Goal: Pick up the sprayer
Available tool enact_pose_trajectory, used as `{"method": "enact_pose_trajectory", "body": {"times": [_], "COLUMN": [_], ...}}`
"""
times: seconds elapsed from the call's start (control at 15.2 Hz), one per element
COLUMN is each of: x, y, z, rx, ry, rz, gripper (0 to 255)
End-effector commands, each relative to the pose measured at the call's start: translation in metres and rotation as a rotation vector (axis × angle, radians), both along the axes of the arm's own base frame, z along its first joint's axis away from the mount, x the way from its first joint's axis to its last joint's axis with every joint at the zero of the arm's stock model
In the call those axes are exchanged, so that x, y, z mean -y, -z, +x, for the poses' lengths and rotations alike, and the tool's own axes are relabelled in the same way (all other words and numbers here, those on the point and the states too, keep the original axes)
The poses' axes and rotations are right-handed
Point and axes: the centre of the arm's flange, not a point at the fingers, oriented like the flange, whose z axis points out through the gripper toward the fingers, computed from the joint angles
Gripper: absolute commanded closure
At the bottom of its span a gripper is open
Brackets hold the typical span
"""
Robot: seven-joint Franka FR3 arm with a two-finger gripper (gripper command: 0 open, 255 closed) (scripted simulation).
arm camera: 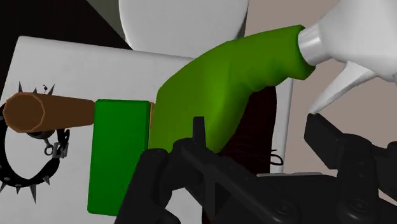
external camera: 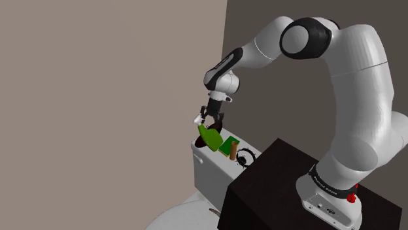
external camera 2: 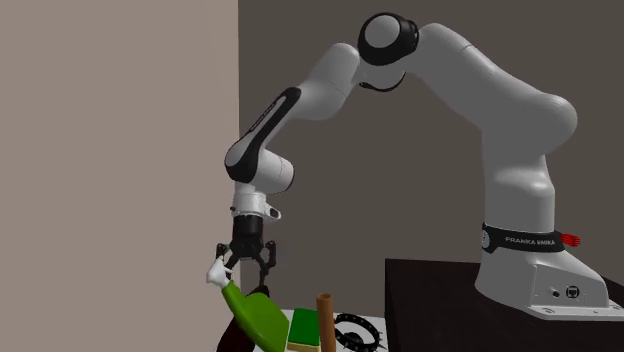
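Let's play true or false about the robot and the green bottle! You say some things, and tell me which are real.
1. The sprayer is green with a white head. True.
2. The sprayer stands straight up. False: it leans over.
3. The collar is pink. False: it is black with spikes.
4. The gripper is open. True.
5. The arm is red. False: it is white with dark joints.
6. The stick is brown. True.
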Motion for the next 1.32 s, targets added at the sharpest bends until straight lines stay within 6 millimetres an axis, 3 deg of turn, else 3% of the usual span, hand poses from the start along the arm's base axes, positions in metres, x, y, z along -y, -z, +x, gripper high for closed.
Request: {"method": "enact_pose_trajectory", "body": {"times": [0.0,0.07,0.66,0.73,0.79,0.86,0.92,0.99,1.06,1.19,1.25], "x": [0.005,0.006,0.006,-0.001,0.010,0.007,0.000,0.004,0.006,0.021,0.019], "y": [0.008,0.010,0.050,0.047,0.047,0.044,0.045,0.048,0.038,0.046,0.040], "z": [0.004,0.006,0.006,-0.003,0.000,0.010,0.003,0.011,0.003,-0.013,-0.020], "rx": [-0.280,-0.343,-0.343,-0.343,-0.342,-0.345,-0.345,-0.345,-0.344,-0.339,-0.338], "ry": [-0.041,-0.052,-0.052,-0.053,-0.051,-0.051,-0.052,-0.052,-0.052,-0.050,-0.049], "rz": [0.000,-0.001,-0.001,0.000,0.002,-0.006,-0.005,-0.008,-0.004,0.012,0.012], "gripper": [0,0,0,255,255,255,255,255,255,255,255]}}
